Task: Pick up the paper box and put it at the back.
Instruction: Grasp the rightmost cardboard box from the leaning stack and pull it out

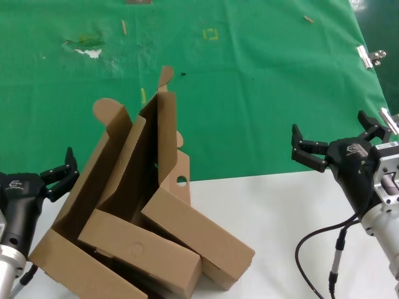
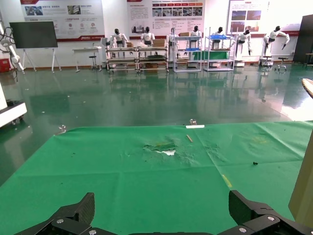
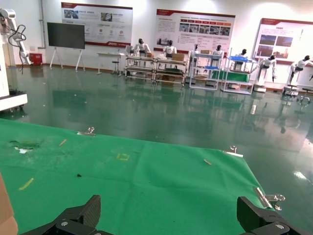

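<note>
Paper box (image 1: pixel 206 240) nested against larger cardboard box (image 1: pixel 93 249), lower centre.
Left gripper (image 1: pixel 60 174) and right gripper (image 1: pixel 340 140) flank them, fingers apart, empty.

Left hand (image 1: pixel 62 171) low at left edge, fingers spread, holding nothing. Right hand (image 1: pixel 336 146) raised at right, fingers spread wide, holding nothing.
</note>
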